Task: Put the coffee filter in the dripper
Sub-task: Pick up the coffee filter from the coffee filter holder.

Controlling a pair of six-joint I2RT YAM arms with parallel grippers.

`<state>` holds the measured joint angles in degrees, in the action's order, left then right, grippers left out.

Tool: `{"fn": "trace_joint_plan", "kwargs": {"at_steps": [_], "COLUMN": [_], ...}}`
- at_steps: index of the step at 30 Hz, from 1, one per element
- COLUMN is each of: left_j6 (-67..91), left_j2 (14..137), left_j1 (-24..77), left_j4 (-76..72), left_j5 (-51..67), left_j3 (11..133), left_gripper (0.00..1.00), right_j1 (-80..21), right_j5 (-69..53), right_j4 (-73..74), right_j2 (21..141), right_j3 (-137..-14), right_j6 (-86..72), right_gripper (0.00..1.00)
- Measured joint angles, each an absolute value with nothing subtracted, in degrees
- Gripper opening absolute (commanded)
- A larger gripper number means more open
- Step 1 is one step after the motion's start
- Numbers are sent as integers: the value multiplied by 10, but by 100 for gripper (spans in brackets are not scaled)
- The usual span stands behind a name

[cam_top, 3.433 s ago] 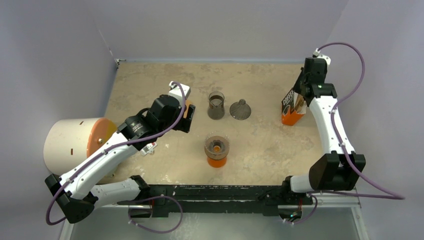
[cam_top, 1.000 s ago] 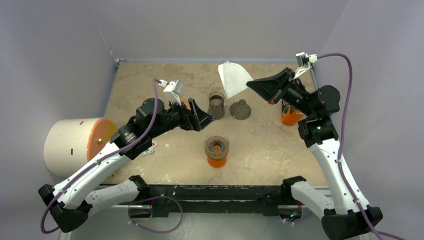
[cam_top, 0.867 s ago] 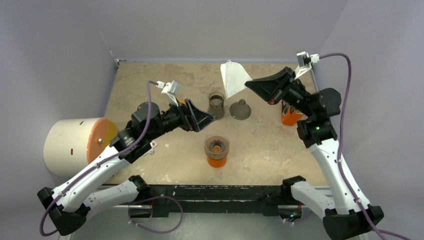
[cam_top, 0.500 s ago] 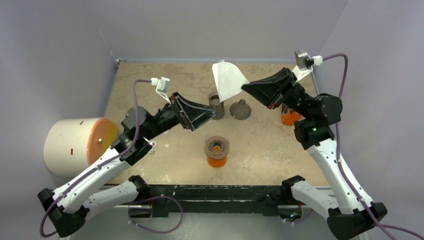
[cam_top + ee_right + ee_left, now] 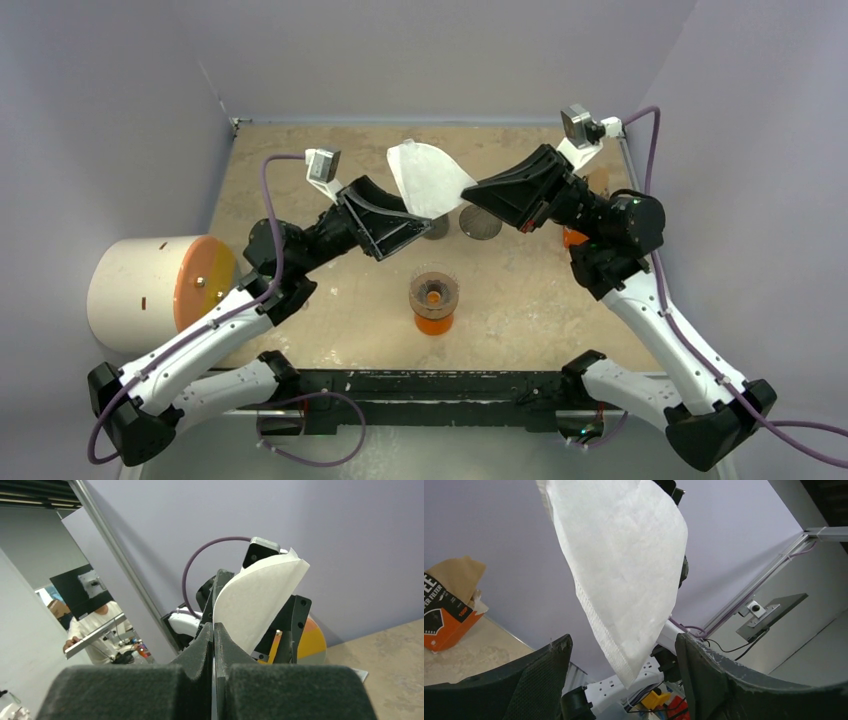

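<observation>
Mid-air handover taking shape

Above the bench [image 5: 300, 170], the right pincer [image 5: 468, 192], clamped on the coffee filter [image 5: 425, 180], has swung it leftward; the left pincer [image 5: 415, 222], jaws apart, now straddles its lower corner, probably to take it; the dripper [image 5: 433, 290] sits empty below.

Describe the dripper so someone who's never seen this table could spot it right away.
On the tan table, look near the front edge, in the middle. The dripper sits on an orange glass vessel; its brown ring collar sets it apart from the dark funnel farther back.
</observation>
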<state>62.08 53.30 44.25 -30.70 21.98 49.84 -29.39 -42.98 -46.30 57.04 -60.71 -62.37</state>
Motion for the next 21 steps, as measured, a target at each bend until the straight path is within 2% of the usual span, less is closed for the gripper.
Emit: {"fn": "trace_joint_plan", "kwargs": {"at_steps": [9,13,16,21], "left_j6": [631,634,633,631], "left_j2": [541,540,540,540], "left_j1": [442,442,442,442], "left_j4": [-355,-360,-363,-364], "left_j5": [252,258,264,271], "left_j3": [499,499,499,499], "left_gripper": [45,29,21,0], "right_j1": [-314,-315,-315,-315], "right_j5": [-423,-414,-409,-399], "right_j4": [-475,-476,-475,-469], "right_j2": [561,549,537,516], "right_j3": [-583,-571,-561,-548], "right_j6": [-625,-624,-624,-619], "right_gripper": [0,0,0,0]}}
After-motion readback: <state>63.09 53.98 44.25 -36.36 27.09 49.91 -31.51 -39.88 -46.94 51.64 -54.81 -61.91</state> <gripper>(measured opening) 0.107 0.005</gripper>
